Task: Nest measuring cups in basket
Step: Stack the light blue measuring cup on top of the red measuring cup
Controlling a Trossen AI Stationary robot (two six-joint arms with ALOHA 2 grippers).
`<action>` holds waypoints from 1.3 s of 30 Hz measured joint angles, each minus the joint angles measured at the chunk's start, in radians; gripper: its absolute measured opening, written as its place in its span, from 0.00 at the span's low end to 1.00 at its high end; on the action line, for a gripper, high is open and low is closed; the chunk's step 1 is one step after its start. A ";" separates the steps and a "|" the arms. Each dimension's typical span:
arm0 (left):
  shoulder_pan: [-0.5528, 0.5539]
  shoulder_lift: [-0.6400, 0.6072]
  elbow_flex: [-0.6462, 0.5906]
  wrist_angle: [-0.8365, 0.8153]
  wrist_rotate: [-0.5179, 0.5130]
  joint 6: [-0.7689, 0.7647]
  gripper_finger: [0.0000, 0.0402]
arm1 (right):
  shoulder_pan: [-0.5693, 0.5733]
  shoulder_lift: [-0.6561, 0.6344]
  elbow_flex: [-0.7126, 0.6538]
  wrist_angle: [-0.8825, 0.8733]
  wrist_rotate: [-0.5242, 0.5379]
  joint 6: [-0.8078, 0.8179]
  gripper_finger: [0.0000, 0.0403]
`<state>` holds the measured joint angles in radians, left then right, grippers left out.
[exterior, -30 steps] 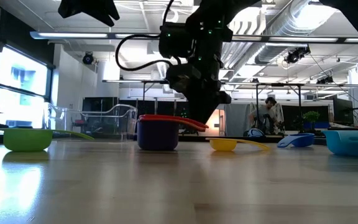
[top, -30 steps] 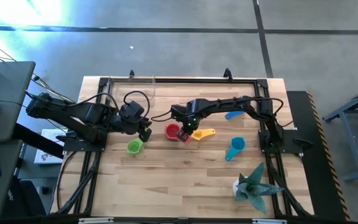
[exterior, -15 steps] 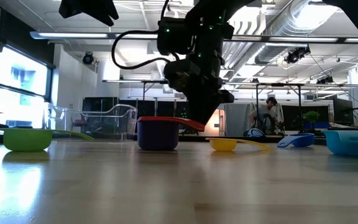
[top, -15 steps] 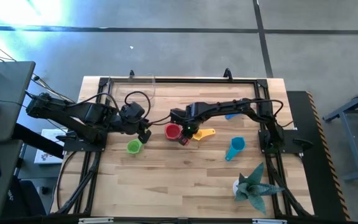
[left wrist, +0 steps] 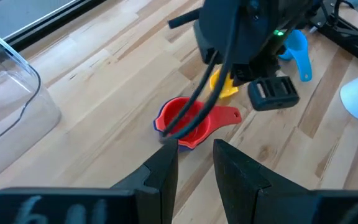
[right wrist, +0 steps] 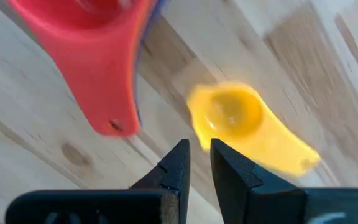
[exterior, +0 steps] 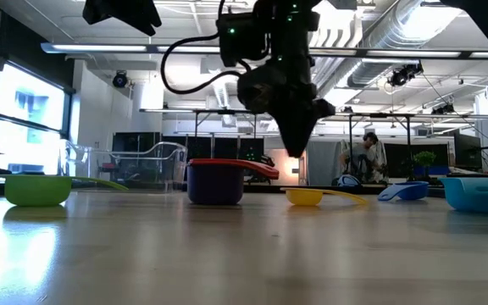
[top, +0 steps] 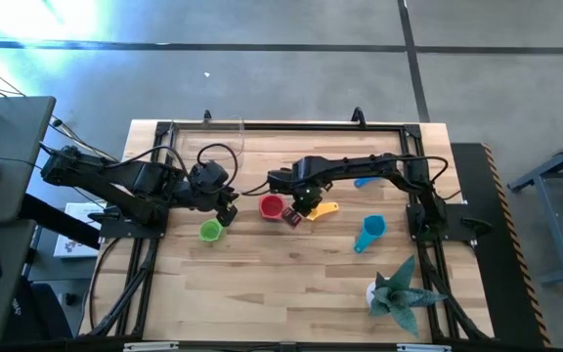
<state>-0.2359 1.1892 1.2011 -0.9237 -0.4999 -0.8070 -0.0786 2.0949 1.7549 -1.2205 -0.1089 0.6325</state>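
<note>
We note the right pincer (top: pixel 302 207) hanging above the table, clear of everything, its two dark fingers (right wrist: pixel 178 163) drawn nearly together with only a thin slit between them; it carries nothing. Directly below and just to one side of it sits the red plastic measuring cup (top: pixel 272 206), nested in a purple plastic cup (exterior: pixel 214 184), its flat red handle (left wrist: pixel 224 116) pointing toward the pincer. Just on the other side of the pincer lies the small yellow plastic measuring cup (right wrist: pixel 229 118) with its handle pointing away.

The left pincer (top: pixel 227 209) waits near the green plastic measuring cup (top: pixel 211 231), fingers (left wrist: pixel 165 171) a narrow gap apart, empty. The clear see-through rectangular basket (left wrist: pixel 8 93) stands well beyond the left pincer, at the table's far edge, and we see no cup in it.

Risks, in our judgement:
- With the slit this narrow, a descent onto the yellow cup's rim or handle would push it flat or skid it away instead of straddling it; the fingers must widen first.
- The red handle is close by, so a lateral drift could knock the red-and-purple stack and split it.
- Both arms crowd the same patch, and the right arm's cable (left wrist: pixel 213 68) hangs over the stack; a snag seems possible.
- The teal cup (top: pixel 369 231) and blue cup (top: pixel 366 181) lie beyond the right pincer, well apart from the basket.
</note>
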 joint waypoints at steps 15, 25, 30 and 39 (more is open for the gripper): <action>0.000 0.000 0.000 -0.001 -0.007 0.042 0.23 | 0.081 -0.091 0.004 -0.234 0.187 0.160 0.14; 0.000 0.000 0.000 0.000 -0.015 0.047 0.23 | 0.108 -0.290 -0.143 -0.308 0.274 0.310 0.14; 0.000 0.000 0.000 0.001 -0.019 0.053 0.23 | 0.107 -0.487 -0.358 -0.269 0.265 0.470 0.14; 0.000 0.000 0.000 0.000 -0.035 0.059 0.23 | 0.114 -0.823 -0.653 -0.157 0.253 0.713 0.14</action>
<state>-0.2359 1.1889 1.2015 -0.9233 -0.5346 -0.7477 0.0357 1.2714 1.1018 -1.3774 0.1439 1.3450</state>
